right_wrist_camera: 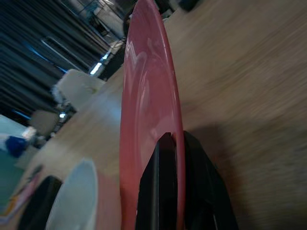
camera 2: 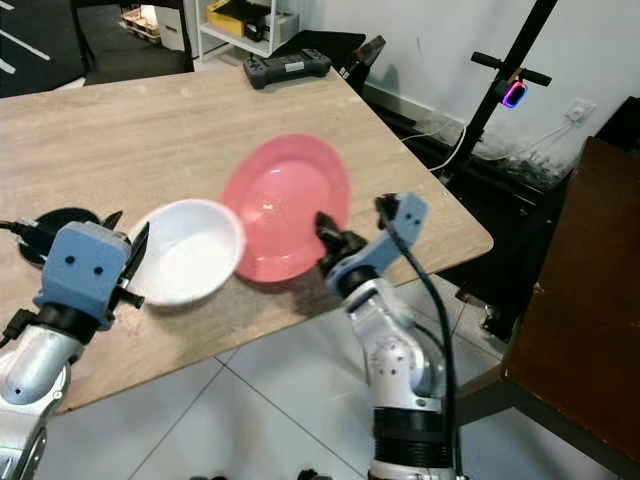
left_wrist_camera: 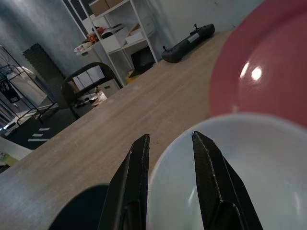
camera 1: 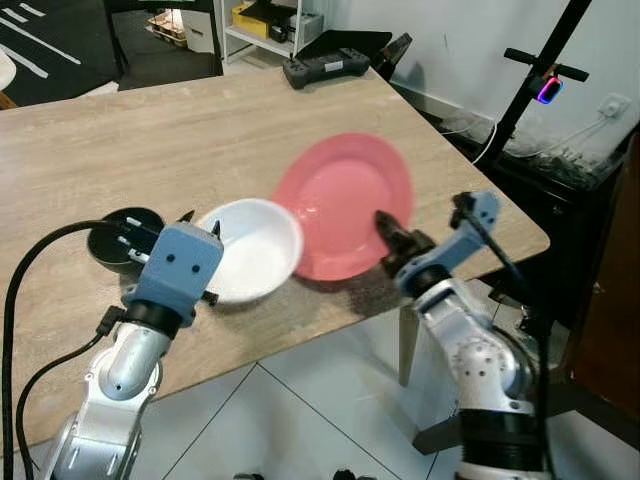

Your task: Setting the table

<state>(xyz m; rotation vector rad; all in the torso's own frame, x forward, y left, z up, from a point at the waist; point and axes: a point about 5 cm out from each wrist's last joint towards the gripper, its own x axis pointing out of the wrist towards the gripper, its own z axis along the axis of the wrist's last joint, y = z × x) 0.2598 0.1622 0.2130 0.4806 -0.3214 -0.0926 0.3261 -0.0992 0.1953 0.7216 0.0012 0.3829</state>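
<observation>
A pink plate is held tilted over the near right part of the wooden table, casting a shadow below it. My right gripper is shut on its near rim; the right wrist view shows the plate edge-on between the fingers. A white bowl lies just left of the plate, its right edge partly hiding it. My left gripper is at the bowl's left rim, and in the left wrist view the fingers straddle that rim. A small black bowl stands behind the left gripper.
A black game controller lies at the table's far edge. The table's right corner is close beside the right arm. A black stand with a lit device, cables and shelves lie beyond. Tiled floor is below.
</observation>
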